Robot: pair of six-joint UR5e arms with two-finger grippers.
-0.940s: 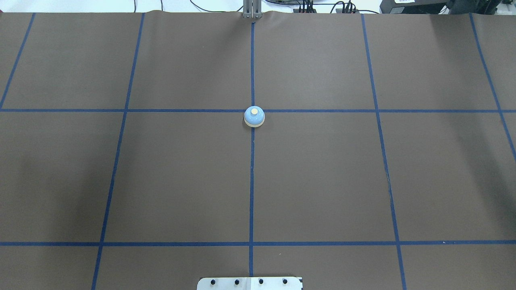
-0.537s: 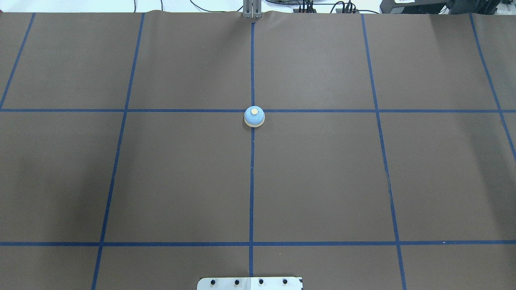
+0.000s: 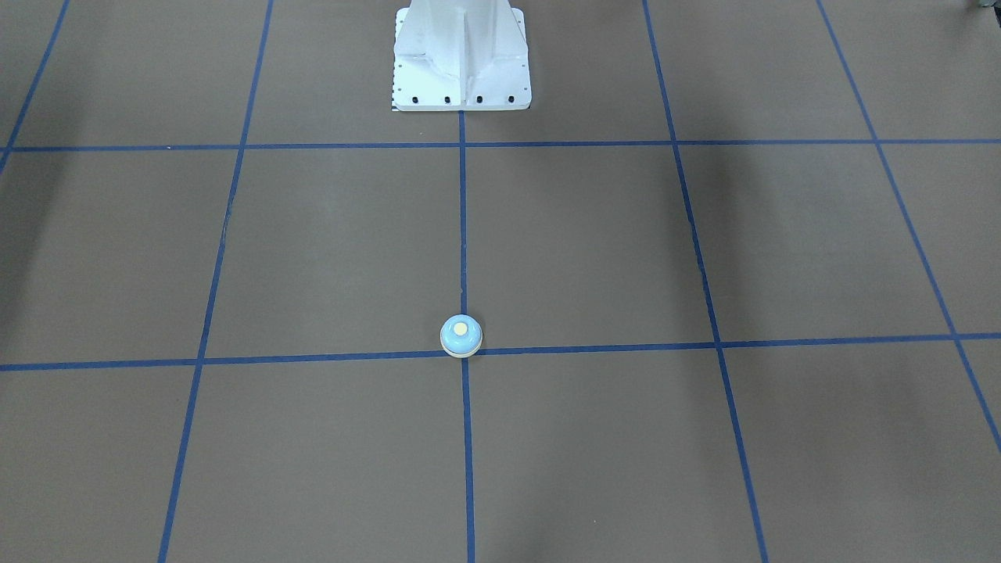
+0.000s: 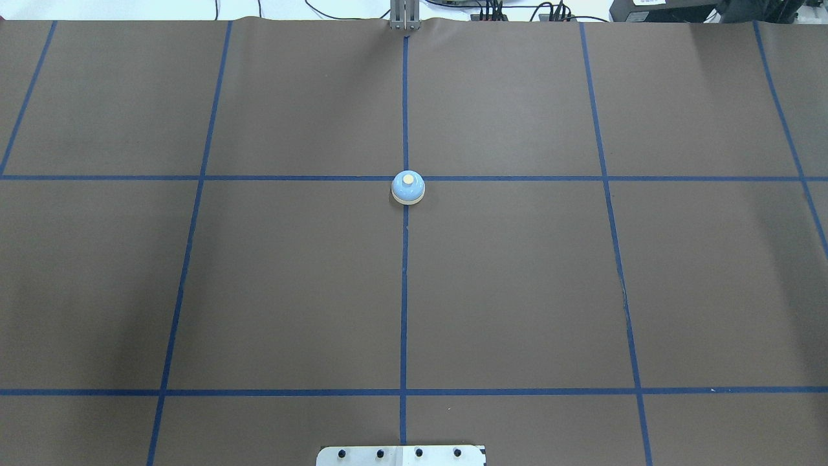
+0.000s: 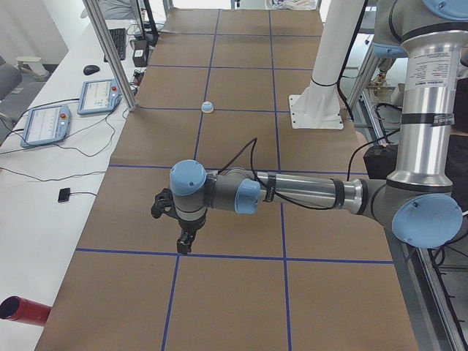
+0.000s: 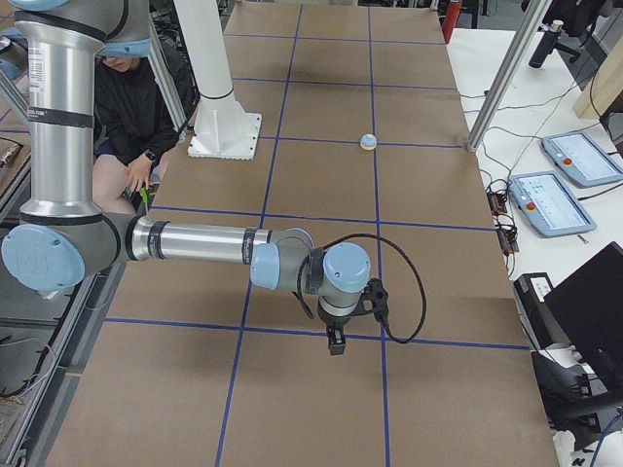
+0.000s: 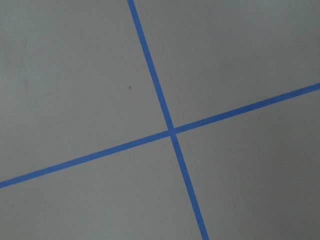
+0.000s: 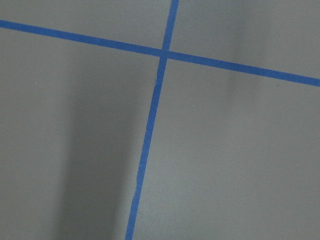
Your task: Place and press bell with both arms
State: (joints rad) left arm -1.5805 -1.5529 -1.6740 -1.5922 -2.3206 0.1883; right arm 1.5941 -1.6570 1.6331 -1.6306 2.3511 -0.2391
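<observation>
The light-blue bell with its cream button stands upright at the middle tape crossing. It also shows in the front-facing view and both side views. Neither arm is in the overhead or front-facing views. My left gripper hangs over the mat far from the bell, pointing down; I cannot tell whether it is open or shut. My right gripper hangs likewise at the other end; I cannot tell its state. Both wrist views show only mat and blue tape.
The white bolted pedestal stands at the robot's side of the brown mat. Teach pendants and cables lie on the white bench beyond the mat. A seated person is beside the pedestal.
</observation>
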